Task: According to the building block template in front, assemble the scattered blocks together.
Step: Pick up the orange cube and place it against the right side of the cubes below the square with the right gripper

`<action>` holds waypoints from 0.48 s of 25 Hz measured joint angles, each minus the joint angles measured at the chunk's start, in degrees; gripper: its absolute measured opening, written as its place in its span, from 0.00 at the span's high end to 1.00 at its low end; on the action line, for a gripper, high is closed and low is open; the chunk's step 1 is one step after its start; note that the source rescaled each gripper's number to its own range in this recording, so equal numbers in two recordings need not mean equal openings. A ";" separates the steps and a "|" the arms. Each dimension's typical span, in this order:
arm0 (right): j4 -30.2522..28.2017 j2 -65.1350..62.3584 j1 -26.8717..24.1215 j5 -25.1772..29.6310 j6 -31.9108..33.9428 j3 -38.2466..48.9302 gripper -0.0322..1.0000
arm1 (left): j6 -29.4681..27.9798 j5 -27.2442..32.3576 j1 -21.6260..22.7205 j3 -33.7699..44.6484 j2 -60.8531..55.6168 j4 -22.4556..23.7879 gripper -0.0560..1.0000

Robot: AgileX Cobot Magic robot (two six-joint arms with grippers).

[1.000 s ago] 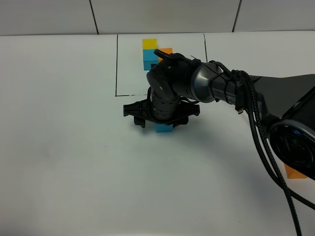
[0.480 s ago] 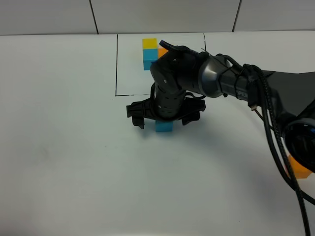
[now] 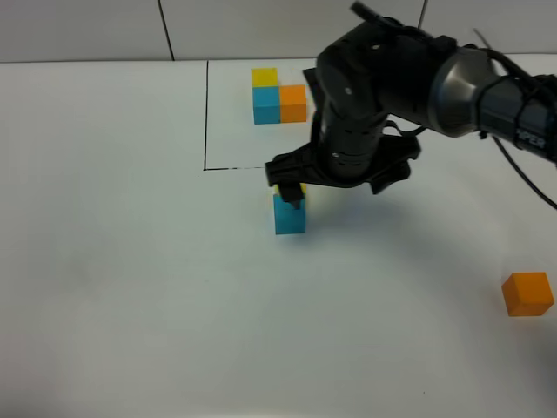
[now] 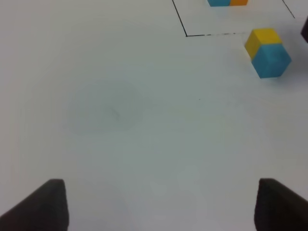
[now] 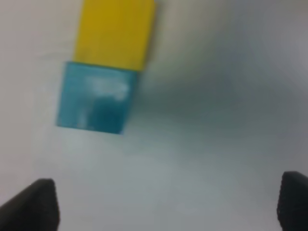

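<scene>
The template (image 3: 278, 94) is a yellow, sky-blue and orange trio inside a thin black outline (image 3: 206, 113) at the back. A loose sky-blue cube (image 3: 290, 215) lies in front of the outline with a loose yellow cube (image 3: 288, 188) touching its far side. The pair also shows in the left wrist view (image 4: 269, 55) and the right wrist view (image 5: 101, 72). The loose orange cube (image 3: 527, 293) lies alone at the right. My right gripper (image 3: 338, 185) hovers open and empty just above and right of the pair. My left gripper (image 4: 163, 207) is open and empty over bare table.
The white table (image 3: 130, 279) ends at a tiled wall (image 3: 87, 30) at the back. The right arm (image 3: 487, 83) reaches in from the right, above the table.
The right gripper has risen and moved right and back off the sky-blue cube, uncovering the yellow cube behind it. The arm no longer covers the orange cube.
</scene>
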 joint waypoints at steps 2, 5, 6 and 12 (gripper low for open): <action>-0.05 -3.22 -3.00 -1.21 -1.06 5.82 0.15 | 0.00 0.00 0.00 0.00 0.00 0.00 0.32; -0.11 -9.52 -7.75 -4.08 -1.61 14.57 0.15 | 0.00 0.00 0.00 0.00 0.00 0.00 0.32; -0.05 -12.02 -9.60 -5.11 -1.65 17.00 0.15 | 0.00 0.00 0.00 0.00 0.00 0.00 0.32; 0.13 -23.48 -20.10 -7.57 -3.28 31.03 0.16 | 0.00 0.00 0.00 0.00 0.00 0.00 0.32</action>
